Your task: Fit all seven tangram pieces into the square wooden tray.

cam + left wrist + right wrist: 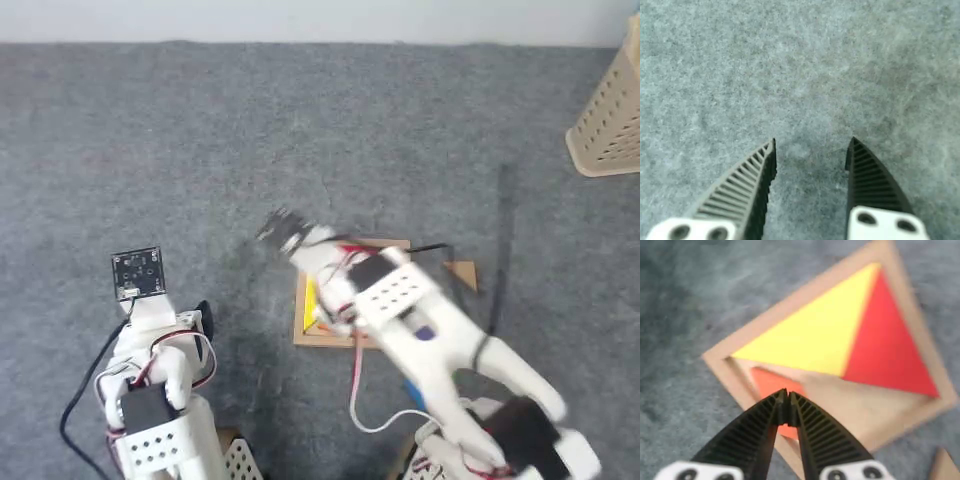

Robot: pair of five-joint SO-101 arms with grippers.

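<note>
Fuzzy grey carpet (pixel 250 130) covers the table, with a white wall (pixel 300 20) along the far edge. A tan basket with holes (pixel 612 105) stands in one corner. A thin dark line (pixel 498 250), maybe a cable, crosses the carpet.

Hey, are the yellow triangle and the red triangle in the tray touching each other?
Touching. The right wrist view shows the yellow triangle and red triangle meeting along one straight edge inside the tray, with no gap between them.

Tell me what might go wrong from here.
The shut right hand is over the orange piece near a corner of the wooden tray; a push may ride it onto the rim or slide the tray on the carpet. That arm could knock the loose tan piece beside the tray.
</note>
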